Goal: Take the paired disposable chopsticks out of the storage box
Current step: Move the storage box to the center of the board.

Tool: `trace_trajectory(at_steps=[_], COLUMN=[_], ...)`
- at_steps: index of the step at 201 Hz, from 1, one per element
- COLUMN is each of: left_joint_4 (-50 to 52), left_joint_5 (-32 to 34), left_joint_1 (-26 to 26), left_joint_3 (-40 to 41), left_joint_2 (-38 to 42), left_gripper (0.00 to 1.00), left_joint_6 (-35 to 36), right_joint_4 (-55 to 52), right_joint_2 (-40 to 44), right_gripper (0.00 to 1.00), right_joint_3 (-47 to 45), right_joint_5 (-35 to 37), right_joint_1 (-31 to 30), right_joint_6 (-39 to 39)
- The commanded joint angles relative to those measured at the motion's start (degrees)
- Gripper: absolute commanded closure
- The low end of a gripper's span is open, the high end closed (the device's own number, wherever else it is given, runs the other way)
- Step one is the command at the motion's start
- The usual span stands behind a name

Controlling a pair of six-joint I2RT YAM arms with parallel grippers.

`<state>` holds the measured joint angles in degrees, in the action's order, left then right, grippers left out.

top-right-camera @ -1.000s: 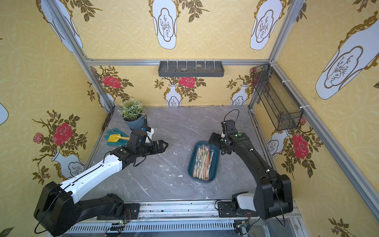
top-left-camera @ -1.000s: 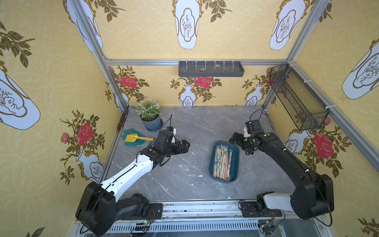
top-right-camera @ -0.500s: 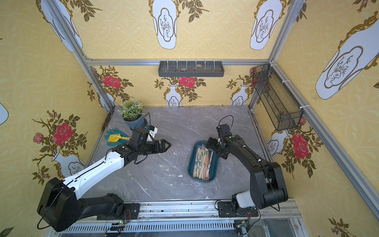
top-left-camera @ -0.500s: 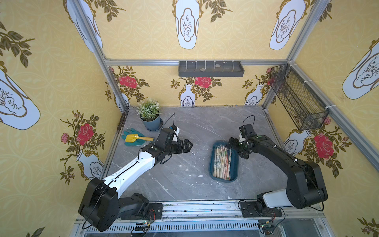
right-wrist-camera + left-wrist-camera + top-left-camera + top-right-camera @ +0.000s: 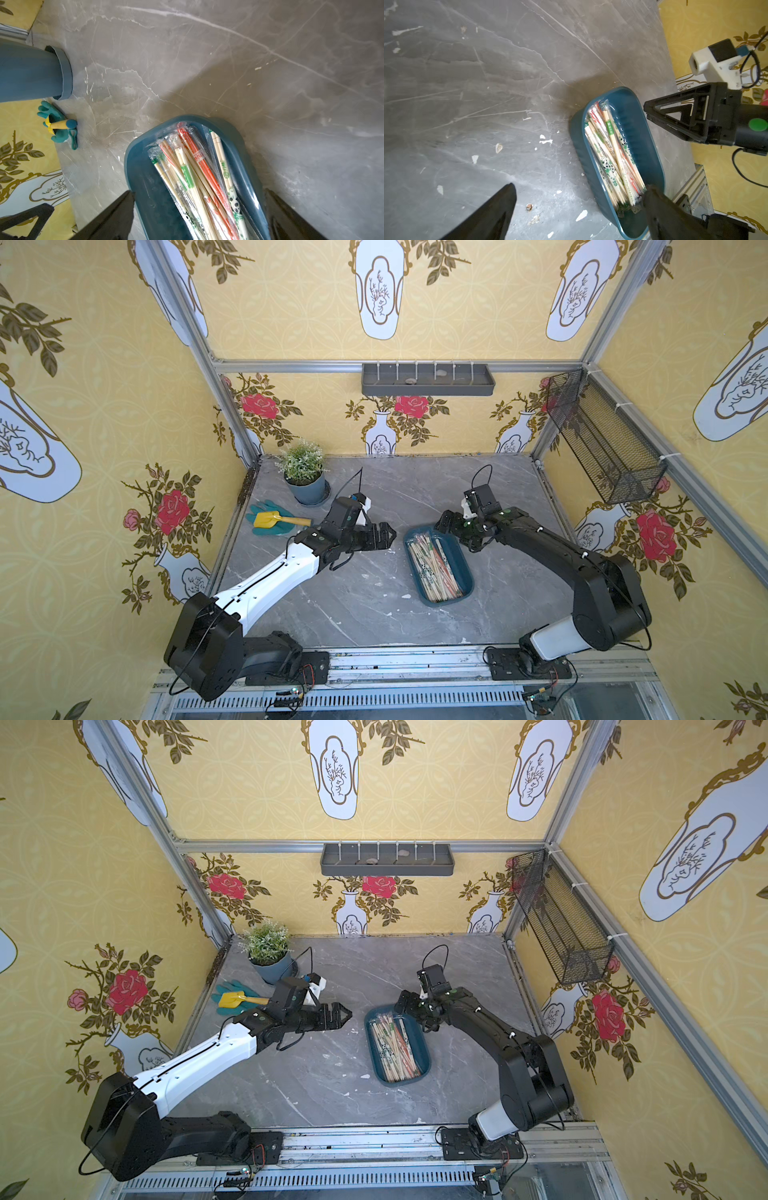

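Hovering over one end of the box (image 5: pixel 133 149), your right gripper (image 5: pixel 198 192) is standing with jaws wide apart and empty. The chopsticks (image 5: pixel 193 166) are all lying in the box just below and ahead of that hand, packed lengthwise and overlapping in slippery sleeves. Closing across the bundle, you are risking pinching several pairs at once, or a sleeve alone that slides free. Coming down too wide, a finger is likely catching the rim and shoving or tipping the shallow box. Across the box from that hand, your left gripper (image 5: pixel 384 536) is waiting near the same end, jaws also spread, holding nothing. Beyond it, pot (image 5: pixel 309 491) and glove (image 5: pixel 272 531) are sitting close together.
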<state>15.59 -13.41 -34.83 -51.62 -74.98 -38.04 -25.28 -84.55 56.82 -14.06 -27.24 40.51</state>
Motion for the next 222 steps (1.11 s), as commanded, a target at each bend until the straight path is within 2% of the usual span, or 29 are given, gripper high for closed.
trace_trajectory(at_steps=[1,58,112,136,163,197,222], left_joint_4=[0.74,2.14,3.13,3.37,3.75,3.74,3.74], left_joint_5=[2.64,6.02,7.41,7.77,8.38,8.65,8.41], left_joint_1=[-1.08,-3.46,-4.62,-4.98,-5.07,-5.16,-5.25], left_joint_3=[-0.93,-2.82,-4.02,-4.19,-4.11,-4.28,-4.54], left_joint_2=[-0.50,-1.55,-2.15,-2.14,-1.76,-2.01,-2.46], left_gripper=[0.00,0.00,0.00,0.00,0.00,0.00,0.00], left_joint_6=[-3.10,-5.80,-6.81,-6.87,-6.60,-6.17,-6.01], right_joint_4=[-1.87,-3.81,-1.97,-2.89,-6.76,-8.98,-8.51], right_joint_2=[3.51,12.76,10.42,10.55,13.40,16.38,17.11], right_gripper=[0.02,0.03,0.03,0.03,0.02,0.03,0.03], right_joint_3=[-1.87,-10.70,-10.14,-8.57,-6.96,-9.64,-12.41], right_joint_5=[2.02,1.91,4.47,6.29,8.60,6.67,4.84], right_joint_1=[0.01,-4.36,-16.32,-17.67,-13.97,-3.99,0.91], right_joint_6=[1.20,7.01,11.91,12.10,9.37,4.61,2.68])
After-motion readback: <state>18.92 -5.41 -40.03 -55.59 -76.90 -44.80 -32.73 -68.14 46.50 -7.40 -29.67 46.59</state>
